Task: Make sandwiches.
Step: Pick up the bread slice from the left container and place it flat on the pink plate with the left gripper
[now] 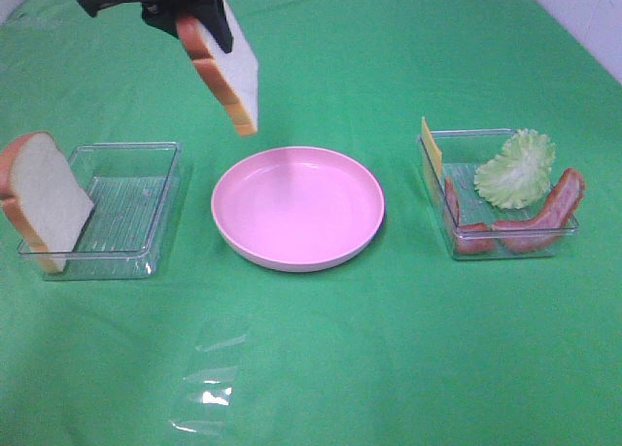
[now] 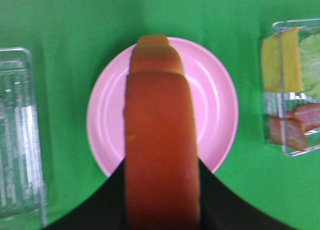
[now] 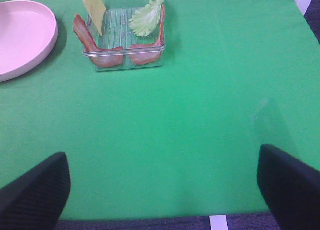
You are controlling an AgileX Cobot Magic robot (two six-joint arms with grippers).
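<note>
hanging below the left hand (image 1: 204,23) (clamped): bread slice (image 1: 233,72), over plate (image 1: 297,208).

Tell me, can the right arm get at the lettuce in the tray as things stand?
Probably yes. The right gripper is open, with only bare green cloth between it and the tray. The lettuce sticks up above the rim, uncovered, with bacon close beside it.

Bright even light, soft shadows.

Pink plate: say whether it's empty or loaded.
Empty: the plate shows bare pink; the bread hangs above it in the left claw.
</note>
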